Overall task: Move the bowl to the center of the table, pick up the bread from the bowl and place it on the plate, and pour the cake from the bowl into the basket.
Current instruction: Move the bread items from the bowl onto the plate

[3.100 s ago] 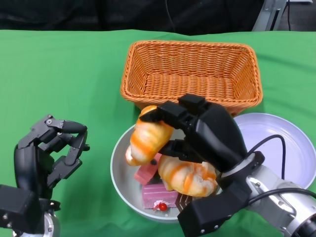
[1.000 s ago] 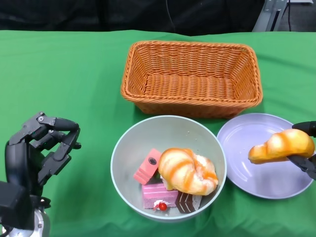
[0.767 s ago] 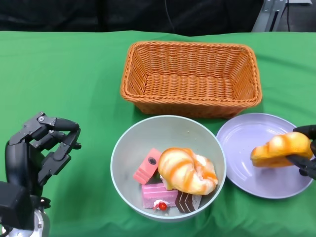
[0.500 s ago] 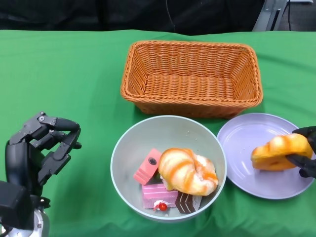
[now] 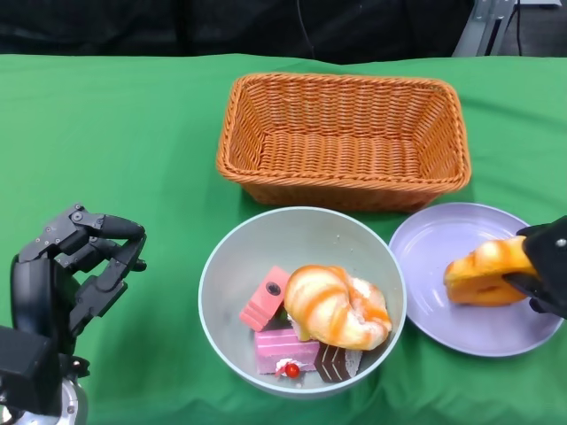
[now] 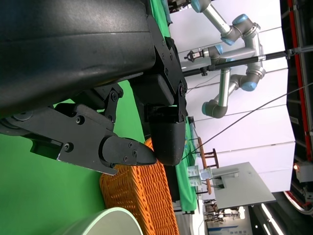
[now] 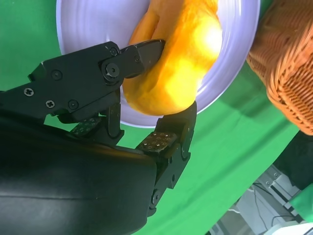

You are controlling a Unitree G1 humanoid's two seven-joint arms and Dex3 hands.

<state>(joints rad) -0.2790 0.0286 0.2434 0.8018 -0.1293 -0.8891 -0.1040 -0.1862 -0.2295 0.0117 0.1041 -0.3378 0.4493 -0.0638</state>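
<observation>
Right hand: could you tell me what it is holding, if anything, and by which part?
The right hand holds a bread roll by one end, fingers on opposite sides, over the plate.

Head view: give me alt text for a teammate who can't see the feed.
The right hand holds a bread roll over the lavender plate at the table's right. A grey bowl in the middle holds another roll and cake pieces, behind it an orange wicker basket; the left hand holds nothing.
</observation>
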